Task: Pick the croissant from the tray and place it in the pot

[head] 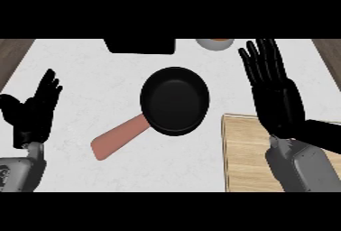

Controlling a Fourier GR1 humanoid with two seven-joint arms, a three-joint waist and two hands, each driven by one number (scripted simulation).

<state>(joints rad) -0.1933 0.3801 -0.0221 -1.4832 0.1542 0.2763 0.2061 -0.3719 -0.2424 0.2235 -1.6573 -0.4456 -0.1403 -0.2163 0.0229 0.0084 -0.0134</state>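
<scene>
A black pan-shaped pot [175,100] with a salmon-pink handle [118,138] lies in the middle of the white counter, nothing inside it. A wooden tray [245,153] sits at the lower right, largely covered by my right forearm; no croissant shows on it. My right hand [273,90] is open, fingers straight, raised above the tray's far edge to the right of the pot. At the left edge rests my left hand [34,113], open with its fingers up, well apart from the pot.
A black object [140,45] lies at the counter's far edge behind the pot. A pale bowl-like thing [214,43] shows beside it at the top. Brown floor strips [13,54] flank the counter on both sides.
</scene>
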